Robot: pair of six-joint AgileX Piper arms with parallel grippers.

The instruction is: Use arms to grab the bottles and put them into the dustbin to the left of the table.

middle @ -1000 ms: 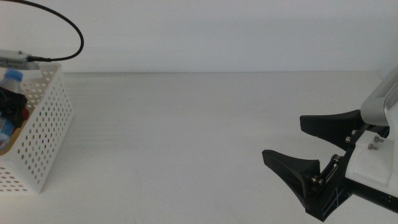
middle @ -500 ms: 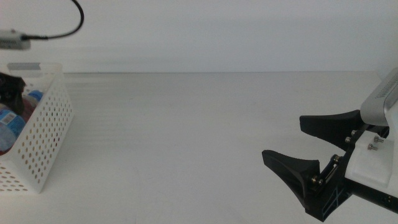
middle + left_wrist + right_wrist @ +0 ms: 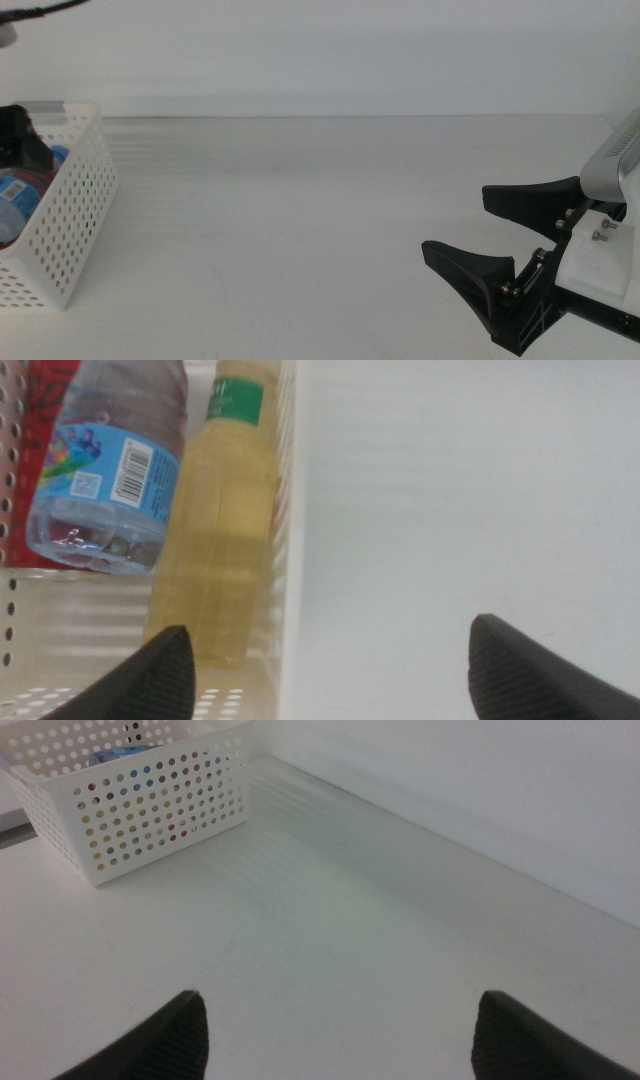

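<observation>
The dustbin (image 3: pixel 70 225), a white holed basket, stands at the table's left edge. Inside it lie a clear water bottle (image 3: pixel 115 460) with a blue label, a yellow-liquid bottle (image 3: pixel 215 530) and something red (image 3: pixel 45 380). The water bottle (image 3: pixel 18 195) also shows over the rim in the middle view. My left gripper (image 3: pixel 328 650) hangs open over the dustbin's wall (image 3: pixel 287 560), holding nothing. My right gripper (image 3: pixel 456 223) waits open at the lower right, high over the table (image 3: pixel 300 220), far from the dustbin (image 3: pixel 150 810).
A dark part of the left arm (image 3: pixel 12 140) shows at the picture's left edge above the dustbin. A black cable (image 3: pixel 40 8) crosses the top left corner. A pale wall runs behind the table's back edge.
A second ago the water bottle stood upright above the dustbin in the left gripper. It now lies inside, let go. The left wrist and cable have risen. The right arm has not moved.
</observation>
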